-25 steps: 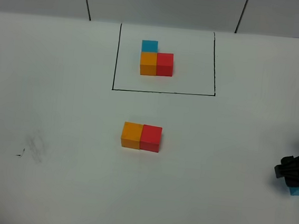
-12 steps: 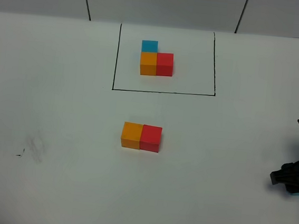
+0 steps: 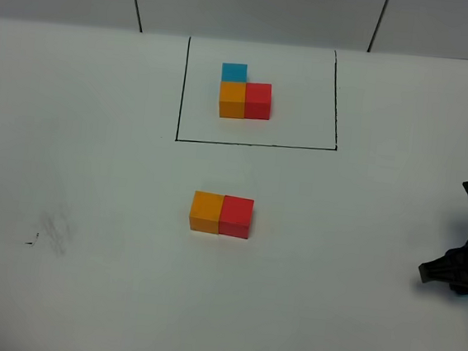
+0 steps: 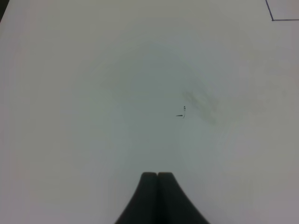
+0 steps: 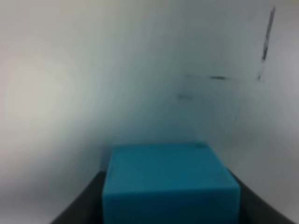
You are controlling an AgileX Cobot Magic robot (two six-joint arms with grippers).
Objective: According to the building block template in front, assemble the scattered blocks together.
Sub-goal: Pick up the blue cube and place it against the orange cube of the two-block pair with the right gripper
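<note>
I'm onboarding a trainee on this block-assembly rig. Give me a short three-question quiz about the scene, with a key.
1. True or false: the loose orange block and red block touch side by side.
2. Which block sits between the fingers of the right gripper? A. orange B. red C. sky-blue
3. Fill in: the left gripper has its jaws ____.
Key: 1 true; 2 C, the sky-blue block; 3 shut.

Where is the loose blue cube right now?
The sky-blue cube sits between the jaws of the right gripper, at the far right edge of the high view, well to the right of the joined orange cube and red cube.
</note>
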